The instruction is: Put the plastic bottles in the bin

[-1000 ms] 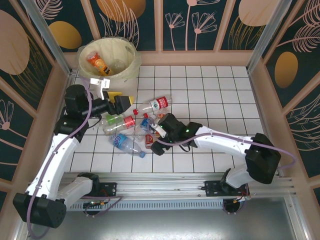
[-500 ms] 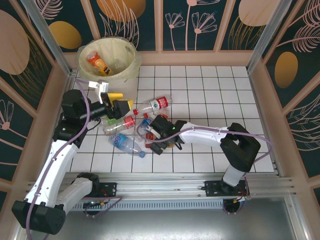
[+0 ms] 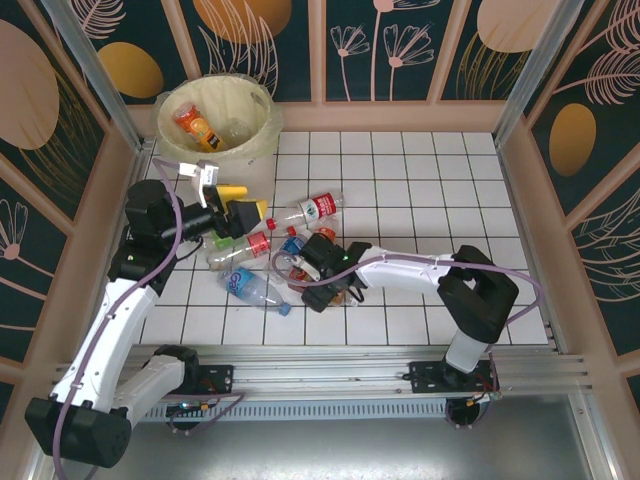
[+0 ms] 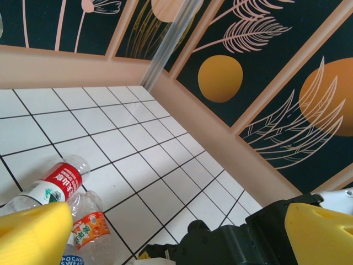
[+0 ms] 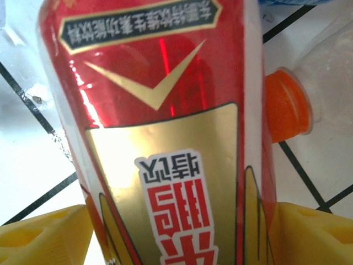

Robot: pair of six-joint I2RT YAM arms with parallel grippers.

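Note:
Several plastic bottles lie in a heap on the white tiles: a clear one with a red label (image 3: pixel 312 208), one with a red and green label (image 3: pixel 240 245) and a blue-labelled one (image 3: pixel 250 288). My right gripper (image 3: pixel 316 266) is down in this heap. In the right wrist view its yellow fingers (image 5: pixel 44 234) press both sides of a red-and-gold labelled bottle (image 5: pixel 165 138), which fills the gap of the gripper (image 5: pixel 182 234). An orange cap (image 5: pixel 287 107) lies beside it. My left gripper (image 3: pixel 232 210) hangs open and holds nothing, between the heap and the bin (image 3: pixel 262 135). The bin holds an orange bottle (image 3: pixel 196 126).
Patterned walls with pink ledges close in the tiled floor on three sides. In the left wrist view the black right arm (image 4: pixel 237 243) lies low between the yellow fingers (image 4: pixel 33 234), with the red-labelled bottle (image 4: pixel 58 185) and an orange-labelled one (image 4: pixel 88 229) at left.
The right gripper moved down into the heap and its jaws came in on the red-and-gold bottle. The left arm lifted slightly, staying open.

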